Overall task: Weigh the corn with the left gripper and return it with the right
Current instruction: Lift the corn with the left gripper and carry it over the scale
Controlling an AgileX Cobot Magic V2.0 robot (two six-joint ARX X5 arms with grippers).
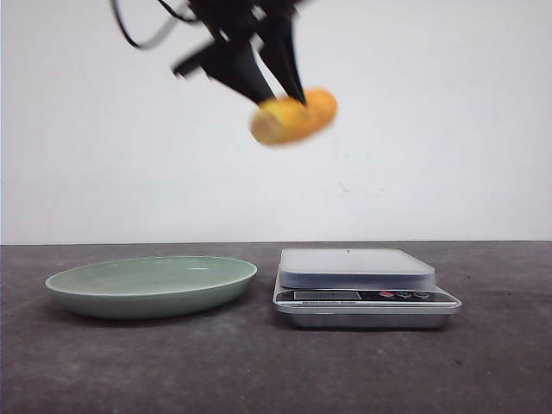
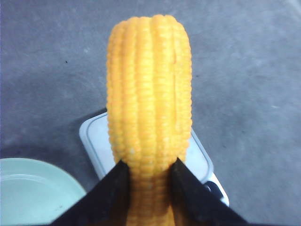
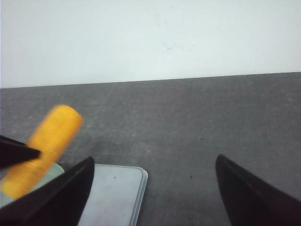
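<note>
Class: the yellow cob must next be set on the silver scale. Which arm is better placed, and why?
Left. The left tool already grips the yellow-orange corn cob in the air above the silver kitchen scale. The right tool is open, holding nothing.

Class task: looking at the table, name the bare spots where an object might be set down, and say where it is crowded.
Bare table lies in front of the plate and scale, and right of the scale. The scale's platform is bare too. The narrow gap between plate and scale is crowded. The corn hangs above in the left hand.
</note>
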